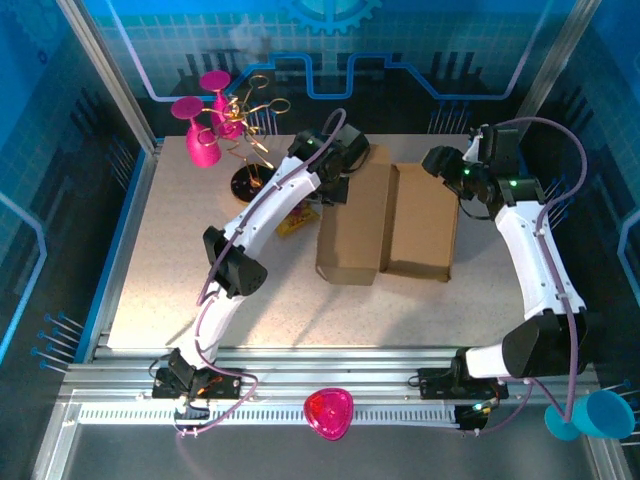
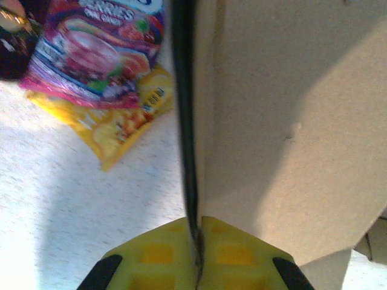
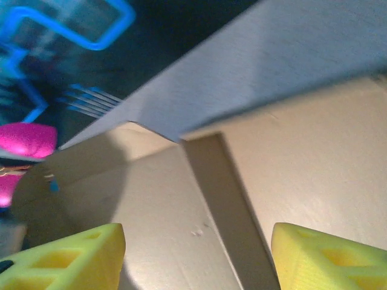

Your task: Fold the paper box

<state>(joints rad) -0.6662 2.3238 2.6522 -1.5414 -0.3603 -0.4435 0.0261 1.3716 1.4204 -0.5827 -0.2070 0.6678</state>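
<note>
- Roughly midway: brown corrugated-cardboard paper box [image 1: 385,225] near the table's [image 1: 150,300] far edge, left half raised, right half flatter.
- Left gripper [image 2: 196,229] clenched on a box wall, apparently.
- Right gripper [image 3: 196,235] released above it.
- Needs remaining flaps tucked.

A brown paper box [image 1: 385,225] lies in the middle of the desk [image 1: 160,300], its two panels side by side. The left gripper [image 1: 335,165] is at the box's upper left corner, the right gripper [image 1: 442,162] at its upper right corner. A yellow snack packet [image 1: 296,222] lies just left of the box. Pink cups [image 1: 203,125] stand at the upper left, and a pink bowl [image 1: 328,412] sits at bottom centre.
</note>
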